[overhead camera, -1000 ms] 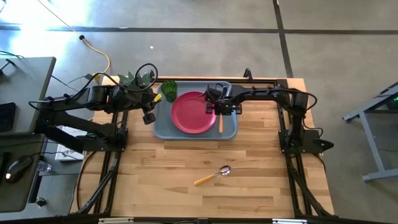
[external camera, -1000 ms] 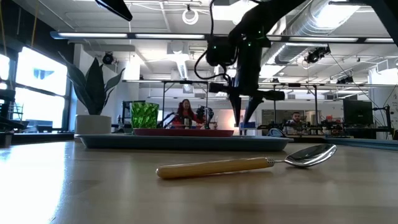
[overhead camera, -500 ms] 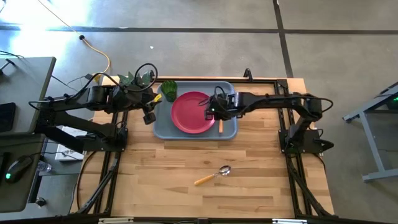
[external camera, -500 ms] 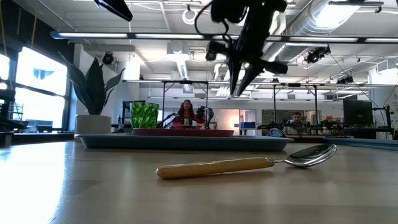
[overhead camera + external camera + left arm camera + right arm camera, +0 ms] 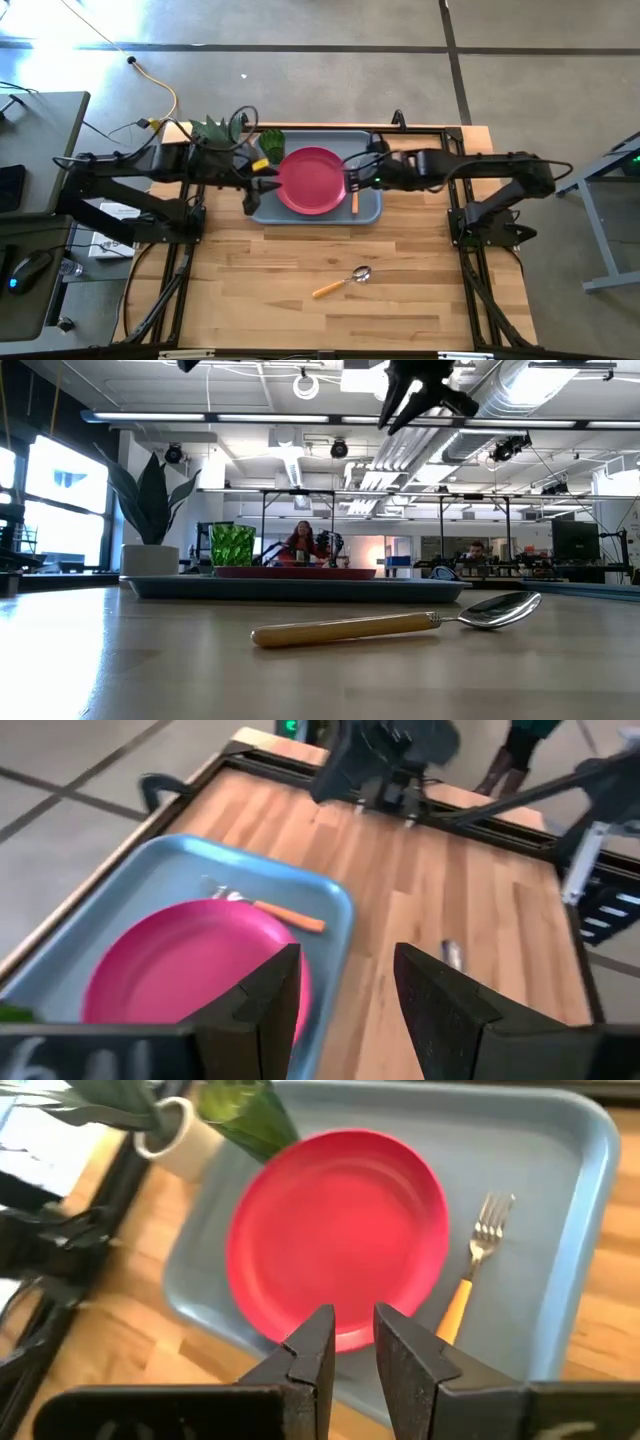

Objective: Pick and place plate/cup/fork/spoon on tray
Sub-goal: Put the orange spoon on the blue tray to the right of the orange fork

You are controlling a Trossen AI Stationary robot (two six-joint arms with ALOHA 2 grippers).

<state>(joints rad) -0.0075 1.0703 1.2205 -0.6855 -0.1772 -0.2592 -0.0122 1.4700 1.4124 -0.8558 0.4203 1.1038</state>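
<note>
The pink-red plate [image 5: 312, 180] lies flat in the light blue-grey tray [image 5: 365, 145] at the table's far middle. The dark green cup [image 5: 272, 143] stands in the tray's far left corner. The fork [image 5: 354, 200] lies in the tray to the right of the plate [image 5: 340, 1230], tines toward the far edge; it also shows in the right wrist view [image 5: 478, 1255]. The spoon [image 5: 343, 282] lies on the bare table nearer the front edge. My right gripper [image 5: 355, 1345] hangs above the tray's near right part, narrowly open and empty. My left gripper [image 5: 345, 995] is open and empty over the tray's left near edge.
A leafy plant in a white pot [image 5: 215, 128] stands just beyond the tray's far left corner. Black frame rails [image 5: 455, 200] run along the table's sides. Bare wood lies around the spoon [image 5: 400, 622]. People sit in the room beyond the table [image 5: 298, 540].
My right gripper has risen from low over the tray's right part to high above it and drawn slightly toward the near edge. My left gripper has gone toward the table's right, to the tray's left near edge. The fork stays in the tray.
</note>
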